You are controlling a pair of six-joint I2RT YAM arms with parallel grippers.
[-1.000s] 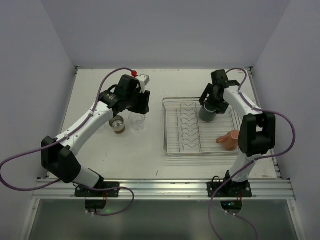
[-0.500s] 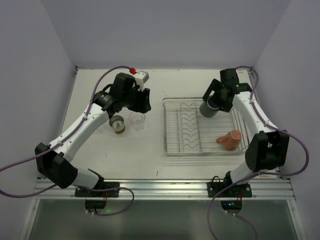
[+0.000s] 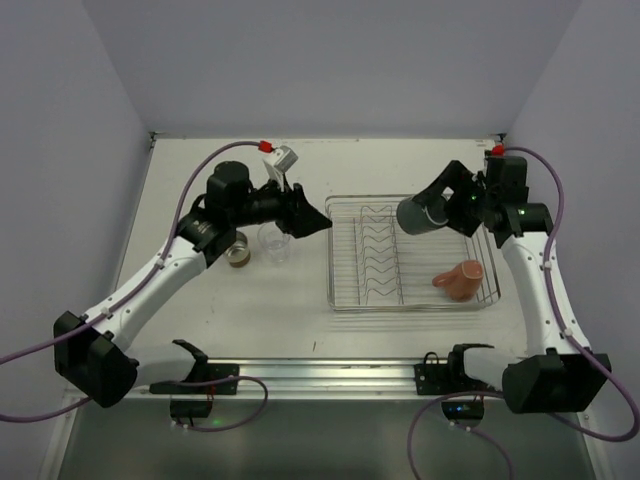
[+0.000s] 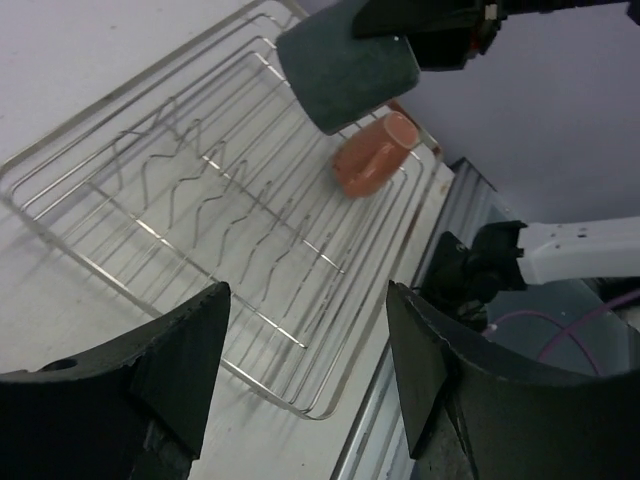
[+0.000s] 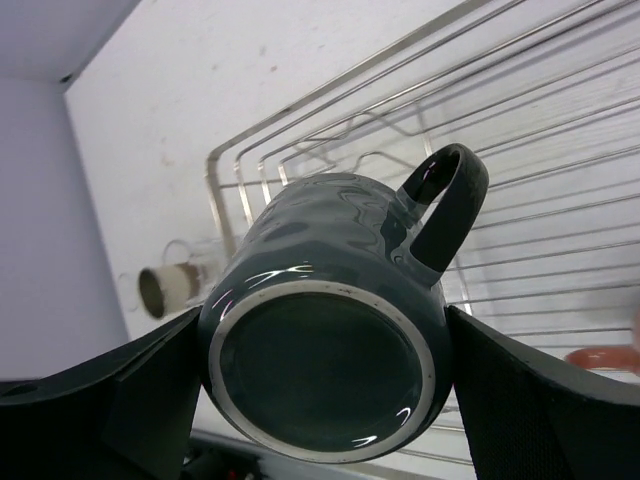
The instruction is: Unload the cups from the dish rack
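Right end effector (image 5: 325, 390) wide around mug (image 5: 335, 250)

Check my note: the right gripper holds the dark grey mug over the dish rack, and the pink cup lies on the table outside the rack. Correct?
No: the pink cup stands upside down inside the dish rack, as the top external view shows. The right gripper does hold the dark grey mug over the rack.

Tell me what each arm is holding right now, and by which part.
Right gripper holds the mug by its body, fingers on opposite sides, handle free. Left gripper is open and empty.
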